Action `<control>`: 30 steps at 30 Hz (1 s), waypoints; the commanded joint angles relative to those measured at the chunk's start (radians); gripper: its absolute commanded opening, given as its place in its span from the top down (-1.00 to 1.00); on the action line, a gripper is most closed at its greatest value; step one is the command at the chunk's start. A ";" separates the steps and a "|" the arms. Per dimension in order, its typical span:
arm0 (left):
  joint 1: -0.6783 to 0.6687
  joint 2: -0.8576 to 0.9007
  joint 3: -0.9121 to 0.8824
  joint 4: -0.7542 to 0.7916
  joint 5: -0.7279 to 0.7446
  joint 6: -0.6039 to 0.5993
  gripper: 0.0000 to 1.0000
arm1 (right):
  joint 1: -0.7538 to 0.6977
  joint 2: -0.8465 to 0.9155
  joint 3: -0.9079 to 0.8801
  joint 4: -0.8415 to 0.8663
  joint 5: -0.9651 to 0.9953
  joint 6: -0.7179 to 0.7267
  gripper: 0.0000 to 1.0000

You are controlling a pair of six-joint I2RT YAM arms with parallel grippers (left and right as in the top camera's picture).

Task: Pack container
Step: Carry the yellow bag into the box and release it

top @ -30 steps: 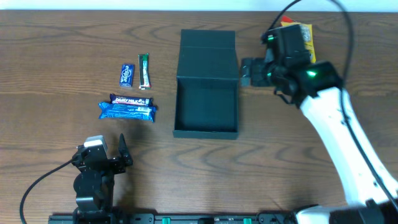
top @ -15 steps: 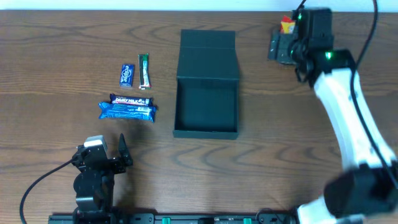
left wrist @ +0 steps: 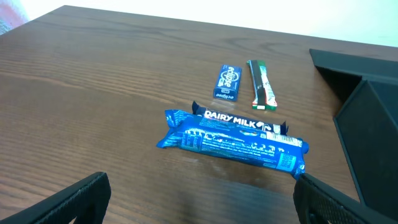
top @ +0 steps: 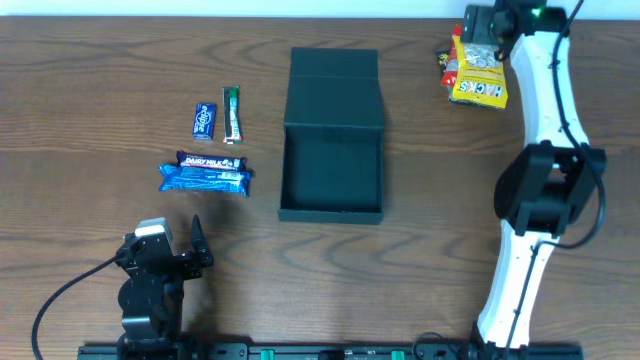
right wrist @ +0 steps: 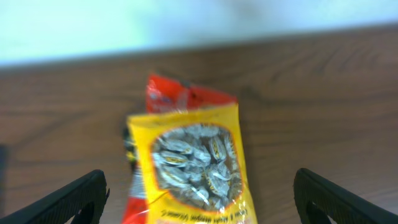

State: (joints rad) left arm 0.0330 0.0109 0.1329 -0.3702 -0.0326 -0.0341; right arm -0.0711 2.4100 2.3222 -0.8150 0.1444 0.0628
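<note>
The container [top: 331, 135] is a dark teal box in the middle of the table, open, with its flap lid laid back toward the far side; its edge [left wrist: 370, 118] shows at the right of the left wrist view. My right gripper [top: 479, 24] hovers open at the back right over a yellow snack bag [top: 478, 76], and the bag [right wrist: 193, 162] lies between the spread fingers, untouched, on top of a red packet [right wrist: 177, 96]. My left gripper [top: 176, 246] rests open near the front left edge. In its wrist view the gripper [left wrist: 202, 200] holds nothing.
Left of the container lie a blue Dairy Milk bar [top: 204, 176], a small blue packet [top: 204, 121] and a thin green stick packet [top: 232, 114]. From the left wrist, the bar [left wrist: 233, 138] lies just ahead of the fingers. The table's far edge runs just behind the yellow bag.
My right arm has swung from beside the container's lid to the back right corner, above the yellow bag. The left arm and the snacks have not moved.
</note>
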 commanded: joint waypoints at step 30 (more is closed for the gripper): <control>0.005 -0.006 -0.020 -0.008 0.000 -0.014 -0.91 | -0.034 0.109 0.064 -0.112 -0.126 -0.004 0.98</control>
State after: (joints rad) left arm 0.0330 0.0109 0.1329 -0.3702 -0.0326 -0.0341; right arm -0.1047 2.5294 2.3615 -0.8948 0.0330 0.0532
